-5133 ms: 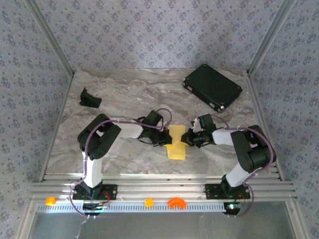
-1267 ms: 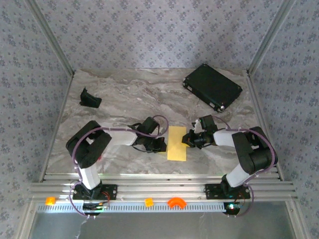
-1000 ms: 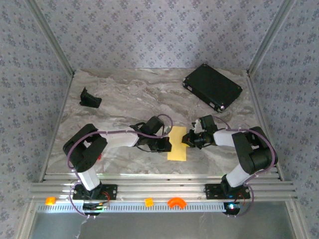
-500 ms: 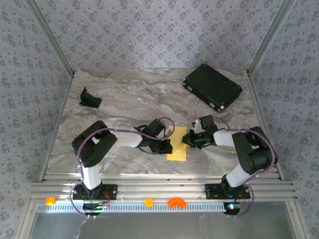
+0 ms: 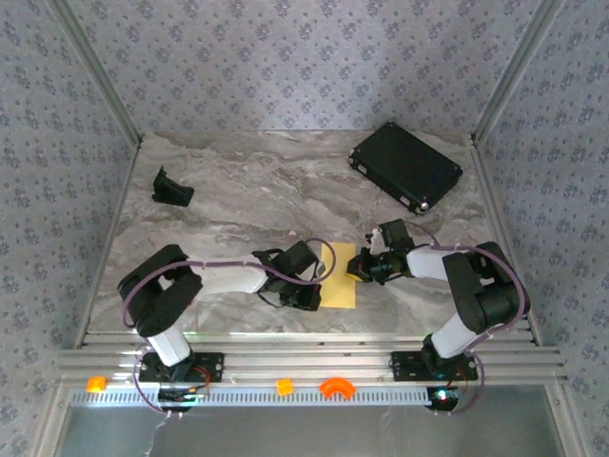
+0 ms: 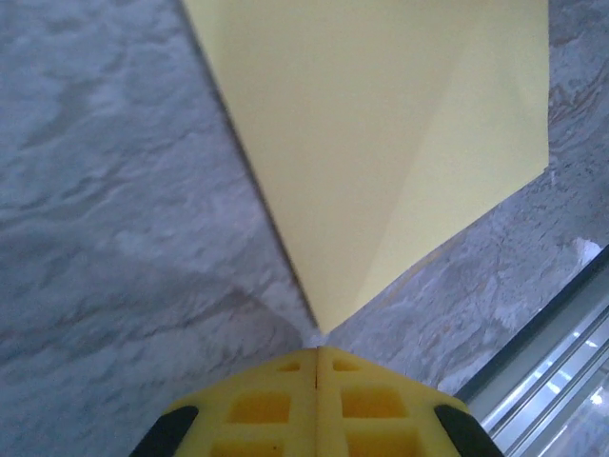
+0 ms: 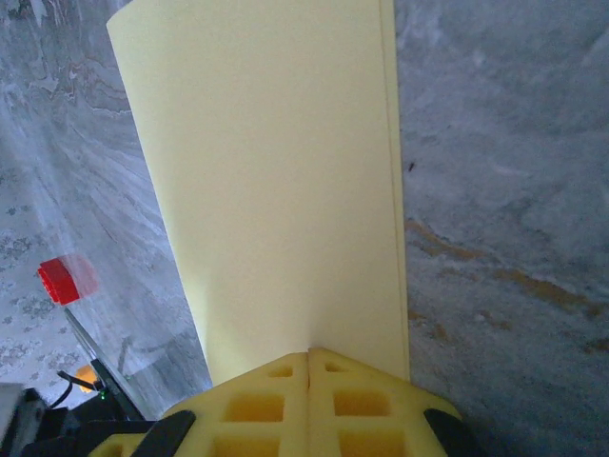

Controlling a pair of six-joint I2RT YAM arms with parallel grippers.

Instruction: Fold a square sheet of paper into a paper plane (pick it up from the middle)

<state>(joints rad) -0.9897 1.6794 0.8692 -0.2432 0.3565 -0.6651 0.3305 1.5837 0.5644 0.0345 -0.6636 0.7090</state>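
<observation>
Find the square sheet of paper (image 5: 338, 274) folded into a narrow pale-yellow strip, flat on the surface (image 5: 238, 190), close to the near edge and about midway between left and right edges. Note a faint diagonal crease rising from its near-left corner.

See the left claw (image 6: 317, 354) fully closed, gripping nothing, with its tip right at that corner. See the right claw (image 7: 309, 357) closed too, nothing between the fingers, with its tip over the strip beside the right-hand edge; cannot tell how hard it bears down.

Probably pressing the lengthwise fold flat. To do it well:

- Pin firmly with the right claw first, to stop any sliding or pivoting.
- Come in low and shallow with the left tip, pressing down on the fold rather than shoving it along the marble.
- Line up the edges before pressing.
- Rub from the fold's middle outward.
- Go gently: thin paper, likely to buckle under a push.
</observation>
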